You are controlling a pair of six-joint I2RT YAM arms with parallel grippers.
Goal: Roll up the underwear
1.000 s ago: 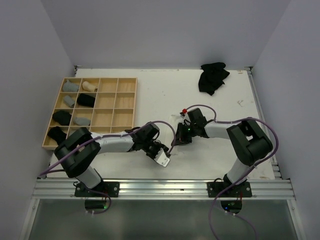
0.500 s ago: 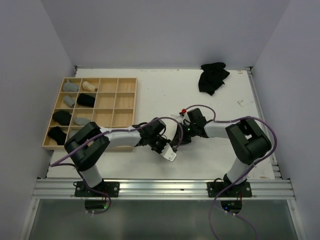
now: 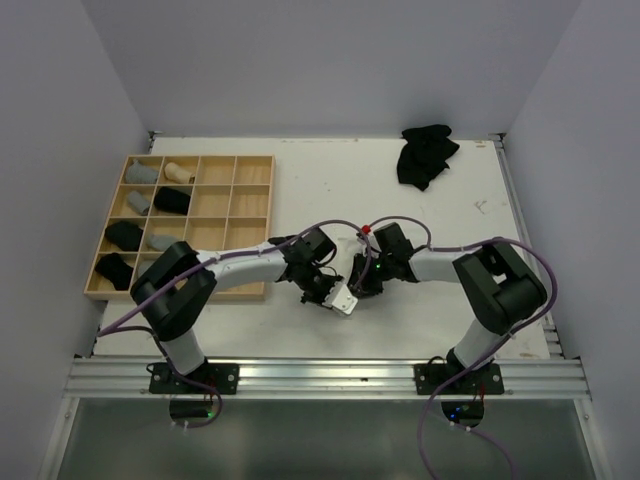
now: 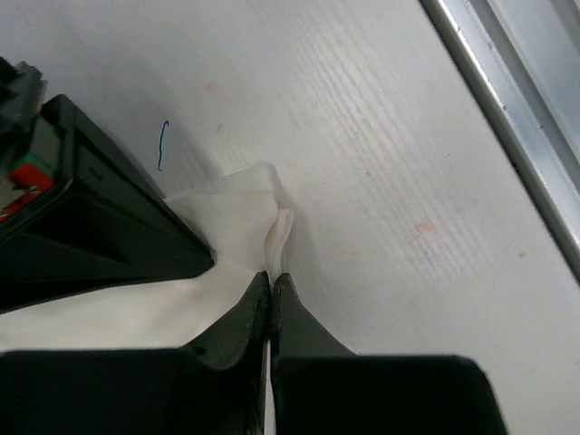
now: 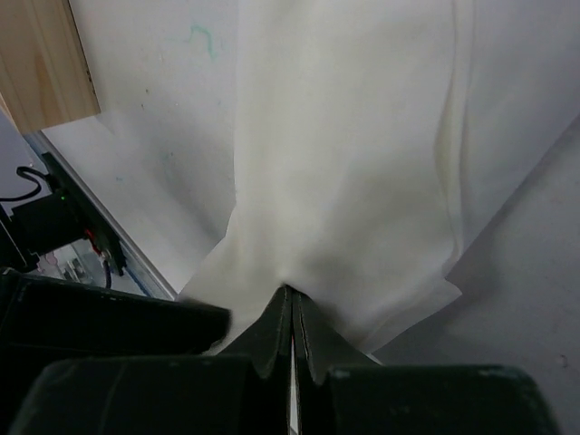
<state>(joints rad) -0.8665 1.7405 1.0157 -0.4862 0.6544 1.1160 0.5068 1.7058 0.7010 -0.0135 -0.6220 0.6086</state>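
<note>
My left gripper [image 4: 272, 283] and right gripper [image 5: 292, 313] were each clamped shut on the white underwear [image 5: 344, 163], mid-frame. I judged this a pre-roll fold; next called for my right gripper to let go and grip again.

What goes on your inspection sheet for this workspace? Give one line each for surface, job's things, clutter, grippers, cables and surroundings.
Surface: white table, faint marks.
Job's things: white underwear at the near middle; black pile far right; rolls in the tray's left columns.
Clutter: nothing seen.
Grippers: left gripper and right gripper both shut on the white underwear.
Cables: purple cables run to each gripper.
Surroundings: plain walls; metal rail at the near edge.
</note>
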